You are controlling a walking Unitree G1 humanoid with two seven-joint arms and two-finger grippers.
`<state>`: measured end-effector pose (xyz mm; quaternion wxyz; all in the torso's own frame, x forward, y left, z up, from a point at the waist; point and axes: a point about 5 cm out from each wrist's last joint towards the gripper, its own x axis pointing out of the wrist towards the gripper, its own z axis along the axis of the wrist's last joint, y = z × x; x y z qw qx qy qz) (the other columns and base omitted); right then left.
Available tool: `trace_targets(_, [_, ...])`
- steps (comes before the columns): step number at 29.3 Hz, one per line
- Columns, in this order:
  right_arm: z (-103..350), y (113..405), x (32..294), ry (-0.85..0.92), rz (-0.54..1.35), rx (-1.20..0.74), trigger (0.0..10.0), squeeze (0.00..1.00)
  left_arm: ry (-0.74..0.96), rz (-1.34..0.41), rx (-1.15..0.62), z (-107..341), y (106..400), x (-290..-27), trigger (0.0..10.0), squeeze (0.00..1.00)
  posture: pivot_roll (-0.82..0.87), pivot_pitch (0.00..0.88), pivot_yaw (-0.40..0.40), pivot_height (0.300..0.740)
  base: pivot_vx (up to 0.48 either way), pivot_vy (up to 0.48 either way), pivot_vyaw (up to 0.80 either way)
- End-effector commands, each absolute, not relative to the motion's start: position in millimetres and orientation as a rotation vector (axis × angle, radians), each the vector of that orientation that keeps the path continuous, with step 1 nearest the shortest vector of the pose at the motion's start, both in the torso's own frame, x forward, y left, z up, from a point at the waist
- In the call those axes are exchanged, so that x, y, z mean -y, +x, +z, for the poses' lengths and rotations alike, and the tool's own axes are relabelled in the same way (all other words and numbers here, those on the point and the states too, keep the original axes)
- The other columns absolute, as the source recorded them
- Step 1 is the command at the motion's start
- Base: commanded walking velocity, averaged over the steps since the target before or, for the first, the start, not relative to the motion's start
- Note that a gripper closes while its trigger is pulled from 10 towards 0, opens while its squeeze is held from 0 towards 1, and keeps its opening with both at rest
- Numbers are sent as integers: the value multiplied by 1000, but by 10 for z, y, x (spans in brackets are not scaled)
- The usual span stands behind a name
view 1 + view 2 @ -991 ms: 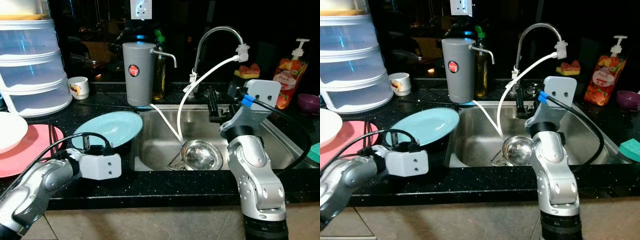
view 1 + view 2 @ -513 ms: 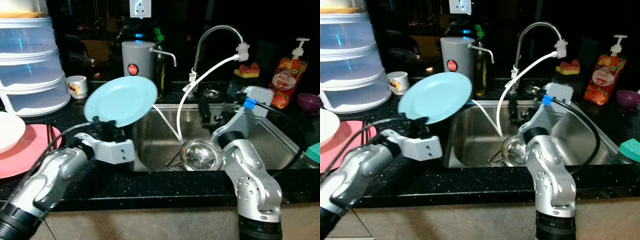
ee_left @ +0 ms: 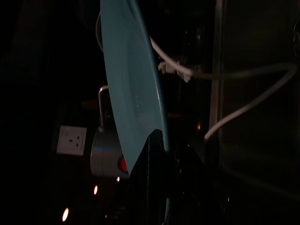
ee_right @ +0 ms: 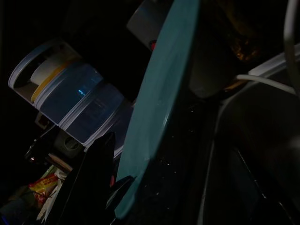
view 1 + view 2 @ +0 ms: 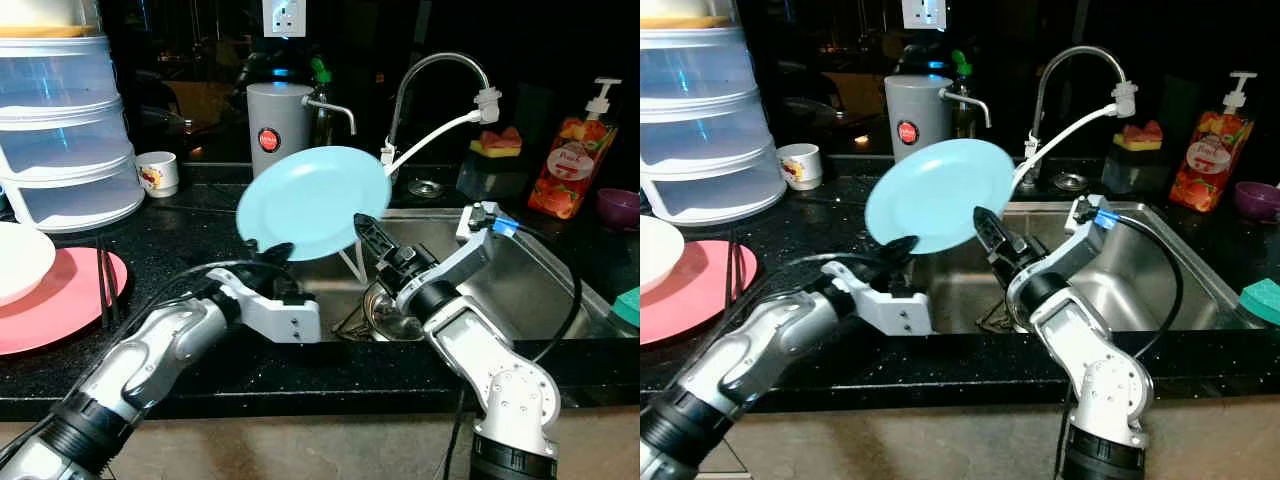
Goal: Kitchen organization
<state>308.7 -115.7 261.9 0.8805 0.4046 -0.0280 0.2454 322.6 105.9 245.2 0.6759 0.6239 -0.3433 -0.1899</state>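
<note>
A light blue plate (image 5: 315, 202) stands nearly upright in the air above the left side of the steel sink (image 5: 545, 270). My left gripper (image 5: 270, 250) is shut on its lower left rim; in the left wrist view a black finger (image 3: 149, 180) presses the plate's edge (image 3: 131, 93). My right gripper (image 5: 366, 233) reaches in from the sink side, open, at the plate's lower right rim. In the right wrist view the plate's rim (image 4: 157, 108) runs between the fingers (image 4: 96, 173). A steel bowl (image 5: 388, 316) lies in the sink below.
A faucet (image 5: 440, 62) with a white hose (image 5: 430, 140) arches behind the plate. A grey dispenser (image 5: 275, 115) stands at the back. A pink plate (image 5: 60, 300), a white bowl (image 5: 20, 260) and stacked clear containers (image 5: 60, 140) occupy the left counter. A soap bottle (image 5: 565, 150) is at right.
My left gripper has lifted the blue plate off the counter and carried it right, over the sink. The right arm has swung left and down toward the plate's rim.
</note>
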Motion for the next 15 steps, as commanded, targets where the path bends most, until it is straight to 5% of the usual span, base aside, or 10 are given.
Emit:
trace_targets(1, [2565, 3080, 1062, 912, 528, 21, 10000, 0, 1407, -439, 803, 2452, 3209, -987, 10000, 0, 26, 39, -47, 740, 0, 0, 0])
trace_targets(6, [2552, 3096, 1063, 922, 522, 0, 10000, 0, 1397, -462, 822, 2409, 3183, -942, 10000, 0, 33, 37, -53, 740, 0, 0, 0])
trace_targets(7, [2547, 3112, 1068, 922, 508, -5, 6431, 0, 1393, -472, 824, 2387, 3169, -927, 10000, 0, 33, 36, -53, 740, 0, 0, 0])
trace_targets(8, [2542, 3132, 1082, 920, 484, -2, 0, 0, 1391, -479, 825, 2370, 3158, -917, 10000, 0, 33, 36, -53, 740, 0, 0, 0])
trace_targets(15, [2582, 3166, 1144, 935, 445, 37, 0, 0, 1386, -493, 821, 2321, 3149, -907, 10000, 0, 28, 33, -49, 740, 0, 0, 0])
